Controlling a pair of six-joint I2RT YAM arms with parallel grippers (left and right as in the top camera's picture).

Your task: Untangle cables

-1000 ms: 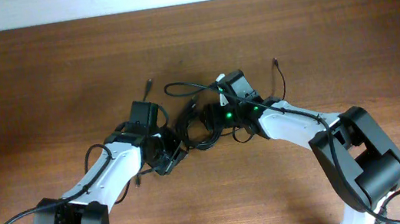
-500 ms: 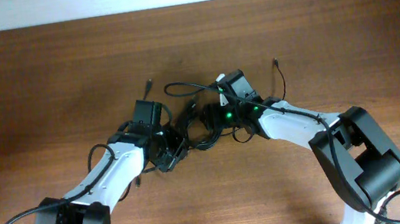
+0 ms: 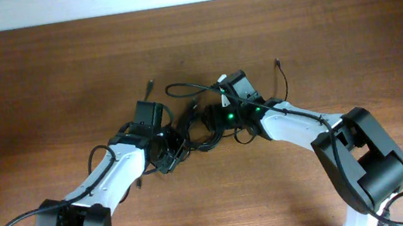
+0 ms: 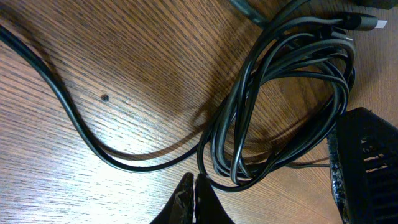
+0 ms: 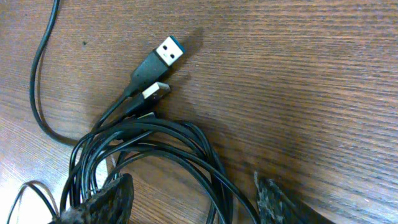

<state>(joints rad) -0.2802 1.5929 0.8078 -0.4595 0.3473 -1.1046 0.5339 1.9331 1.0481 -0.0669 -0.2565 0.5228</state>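
Between both arms at mid-worktop (image 3: 63, 69), I see the cables (image 3: 202, 126) heaped in a tangled coil, two USB plugs (image 5: 166, 53) poking out. My left hand (image 4: 194, 200) is pinched shut, gripping nothing I can see, tips just beside the coil. My right hand (image 5: 189, 202) is spread wide, straddling several strands.

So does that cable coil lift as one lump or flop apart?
Probably floppy: the cable coil is thin cord in loose, uneven loops, so strands should sag and slide apart. Likely light; a push would drag it across the wooden table rather than roll. The USB plugs stick out free and may snag loops.
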